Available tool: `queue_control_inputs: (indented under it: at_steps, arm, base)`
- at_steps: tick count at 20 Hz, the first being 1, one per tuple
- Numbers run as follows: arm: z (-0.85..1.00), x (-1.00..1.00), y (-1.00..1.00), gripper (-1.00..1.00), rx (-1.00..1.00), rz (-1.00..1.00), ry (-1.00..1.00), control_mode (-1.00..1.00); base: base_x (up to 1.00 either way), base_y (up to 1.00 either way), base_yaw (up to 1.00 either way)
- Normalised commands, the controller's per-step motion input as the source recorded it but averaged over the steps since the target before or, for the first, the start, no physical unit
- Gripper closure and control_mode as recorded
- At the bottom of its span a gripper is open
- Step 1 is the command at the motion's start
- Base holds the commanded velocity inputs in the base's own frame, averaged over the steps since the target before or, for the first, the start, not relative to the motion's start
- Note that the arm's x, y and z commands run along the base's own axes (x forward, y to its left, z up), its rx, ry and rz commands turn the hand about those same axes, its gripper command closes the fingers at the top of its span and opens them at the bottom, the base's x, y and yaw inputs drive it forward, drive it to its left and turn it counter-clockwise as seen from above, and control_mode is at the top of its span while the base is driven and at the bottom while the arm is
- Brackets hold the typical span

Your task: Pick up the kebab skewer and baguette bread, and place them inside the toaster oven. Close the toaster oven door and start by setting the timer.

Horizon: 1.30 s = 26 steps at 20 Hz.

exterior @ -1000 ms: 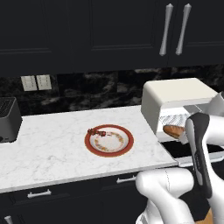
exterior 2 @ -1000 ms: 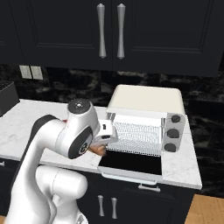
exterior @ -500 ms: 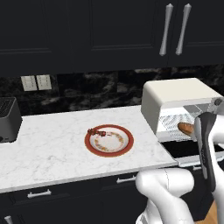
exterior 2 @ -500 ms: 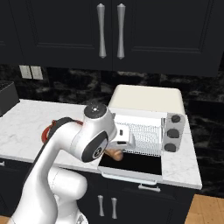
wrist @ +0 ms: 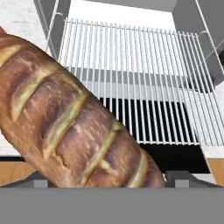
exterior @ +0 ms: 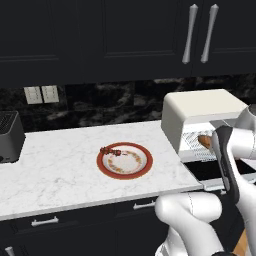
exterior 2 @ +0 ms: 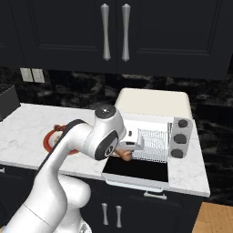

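The baguette bread point(wrist: 70, 127), a golden-brown scored loaf, lies slantwise across my gripper point(wrist: 111, 181), which is shut on it. It hangs at the mouth of the cream-white toaster oven point(exterior: 200, 107), just above the wire rack point(wrist: 131, 87). One end of the loaf point(exterior: 204, 140) pokes out past my arm, and its other end point(exterior 2: 122, 155) shows under my hand. The toaster oven door point(exterior 2: 136, 170) lies folded down flat and open. The kebab skewer point(exterior: 111, 150) rests on the far left of the red-rimmed plate point(exterior: 102, 167).
A dark slot toaster point(exterior: 10, 137) stands at the counter's left end. Three dark knobs point(exterior 2: 181, 139) sit on the oven's right face. Black cabinets with silver handles point(exterior: 189, 32) hang overhead. The counter ends right of the oven point(exterior 2: 195, 177).
My arm has edged a little further right at the oven, carrying the baguette in toward the opening. The skewer and plate have stayed put.
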Motion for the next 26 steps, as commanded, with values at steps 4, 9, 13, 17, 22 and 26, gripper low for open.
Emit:
queue_control_inputs:
  at_steps: [4,9,13,17,22,26]
  arm:
    - [-0.34,0.23,-0.02,1.0,0.02,-0.01,0.0,-1.0]
    - [-0.42,0.17,-0.14,1.0,0.0,0.0,-0.01,-1.0]
    - [-0.06,0.37,-0.12,1.0,0.0,0.0,-0.03,-1.0]
    - [0.0,0.25,-0.06,1.0,0.0,0.0,-0.02,-1.0]
    - [0.0,0.34,-0.04,1.0,0.0,0.0,0.0,-1.0]
    - [0.0,0.38,0.0,1.0,0.0,0.0,0.0,-1.0]
  base:
    - [0.0,0.0,0.0]
    - [0.0,0.0,0.0]
    - [0.0,0.0,0.0]
    - [0.0,0.0,0.0]
    - [0.0,0.0,0.0]
    - [0.0,0.0,0.0]
